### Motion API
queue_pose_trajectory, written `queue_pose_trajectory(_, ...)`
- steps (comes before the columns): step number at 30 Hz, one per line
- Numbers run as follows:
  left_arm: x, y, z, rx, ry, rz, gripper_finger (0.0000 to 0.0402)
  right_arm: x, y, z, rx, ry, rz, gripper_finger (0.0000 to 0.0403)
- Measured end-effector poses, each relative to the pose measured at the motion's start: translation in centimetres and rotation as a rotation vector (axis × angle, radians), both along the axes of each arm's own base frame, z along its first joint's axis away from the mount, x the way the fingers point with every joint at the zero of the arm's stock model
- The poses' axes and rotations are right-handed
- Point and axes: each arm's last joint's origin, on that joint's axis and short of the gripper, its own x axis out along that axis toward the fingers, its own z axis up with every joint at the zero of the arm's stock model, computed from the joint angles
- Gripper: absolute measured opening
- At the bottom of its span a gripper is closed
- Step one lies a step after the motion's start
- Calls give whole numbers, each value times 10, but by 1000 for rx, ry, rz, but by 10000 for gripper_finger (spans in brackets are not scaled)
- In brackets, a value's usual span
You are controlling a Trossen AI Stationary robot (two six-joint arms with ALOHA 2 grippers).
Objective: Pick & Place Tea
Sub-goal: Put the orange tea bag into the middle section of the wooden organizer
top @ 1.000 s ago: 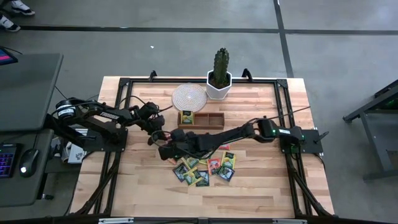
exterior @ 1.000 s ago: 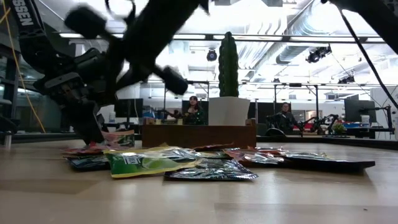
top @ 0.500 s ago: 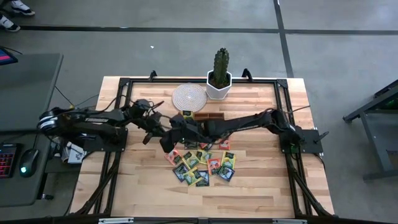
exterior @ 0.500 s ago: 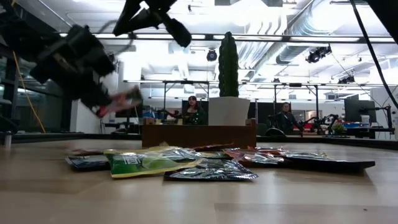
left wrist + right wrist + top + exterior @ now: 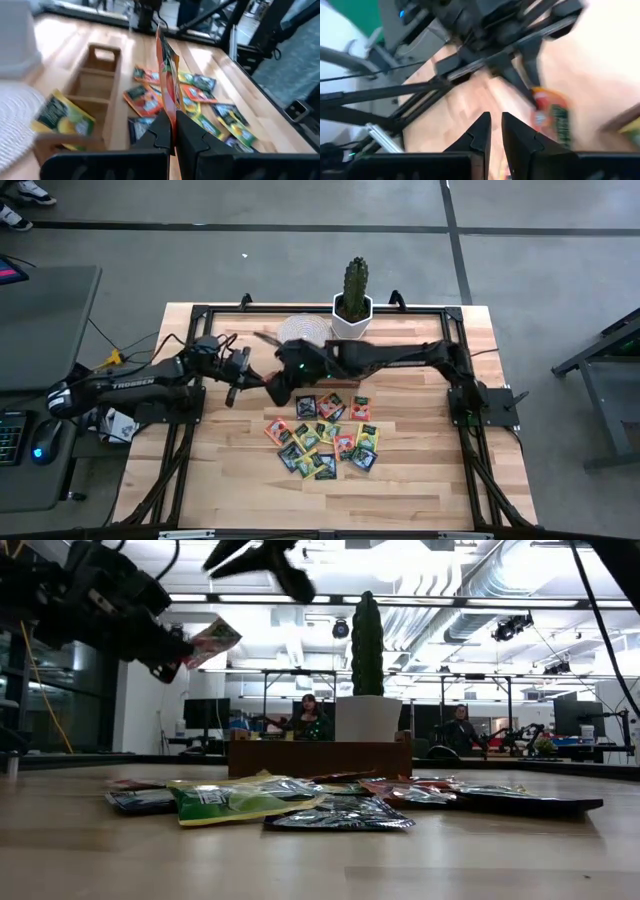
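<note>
Packet (image 5: 167,75) of orange-red tea stands edge-up, pinched in the left gripper (image 5: 172,127); the wooden tray (image 5: 95,87) lies at ten o'clock. The right gripper (image 5: 492,125), jaws narrow and empty, hovers alongside.

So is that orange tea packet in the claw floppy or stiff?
Probably fairly stiff: the orange packet stands up from the left claw, pinched only by its bottom edge, above the table. It is likely very light too, since that small pinch carries it. The green packet lying on the table looks puffy and crinkled, so packets may bend a little if squeezed.
</note>
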Motion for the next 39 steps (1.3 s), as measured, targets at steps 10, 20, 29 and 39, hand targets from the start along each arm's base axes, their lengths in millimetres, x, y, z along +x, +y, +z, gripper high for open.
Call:
queue_pose_trajectory(10,-4,-1,26,71,-218,61,0,-29,-19,37,-173,-17,101,18)
queue_pose_trajectory(20,-4,0,33,100,-283,103,0,-32,-45,37,-191,-22,184,138)
queue_pose_trajectory(29,-5,1,36,115,-313,125,0,-24,-62,25,-160,-24,200,210)
queue_pose_trajectory(39,-5,1,36,115,-313,124,0,-20,-65,20,-168,-18,176,188)
